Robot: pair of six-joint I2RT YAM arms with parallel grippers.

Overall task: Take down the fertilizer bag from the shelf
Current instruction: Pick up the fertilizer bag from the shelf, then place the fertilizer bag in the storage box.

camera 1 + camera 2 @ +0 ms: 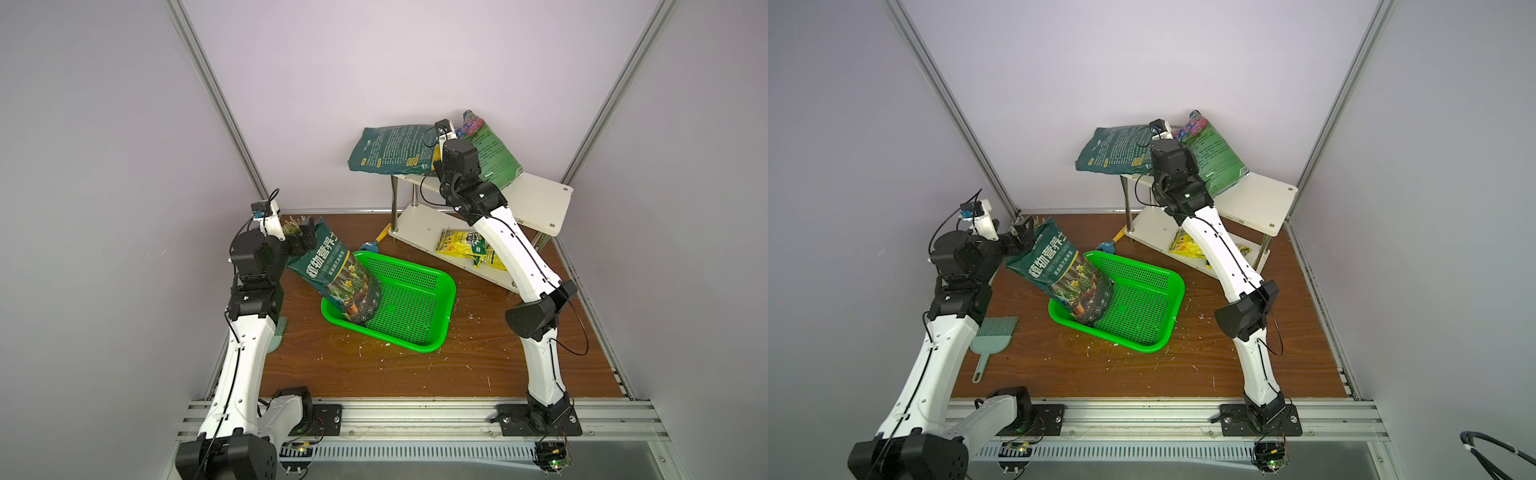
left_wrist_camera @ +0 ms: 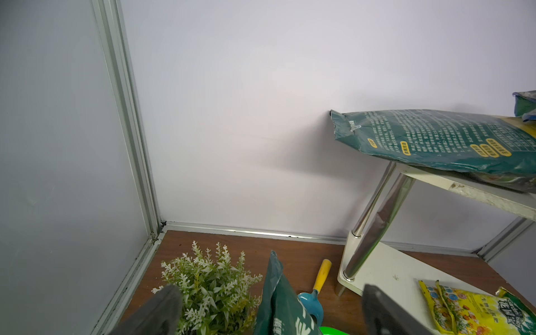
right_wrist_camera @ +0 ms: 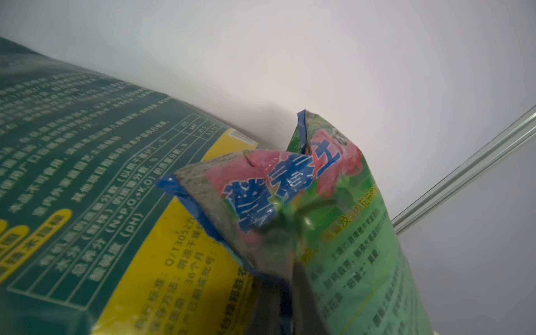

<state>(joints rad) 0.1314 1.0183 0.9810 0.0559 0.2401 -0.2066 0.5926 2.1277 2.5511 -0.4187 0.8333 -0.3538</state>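
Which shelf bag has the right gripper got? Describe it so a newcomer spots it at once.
Find the white two-tier shelf in the back corner; two bags sit on its top board. The right gripper pinches the bright green bag by its top. Unlike the dark teal bag beside it, it shows pink flowers and blue lettering.

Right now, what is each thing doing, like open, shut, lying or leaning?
Left gripper: open, at the flower-print bag's top.
Right gripper: shut on the light green bag.
Light green bag: propped up on the shelf top.
Dark green bag: flat, overhanging the shelf.
Flower-print bag: tilted, bottom in green basket.
Yellow packet: flat on lower board.
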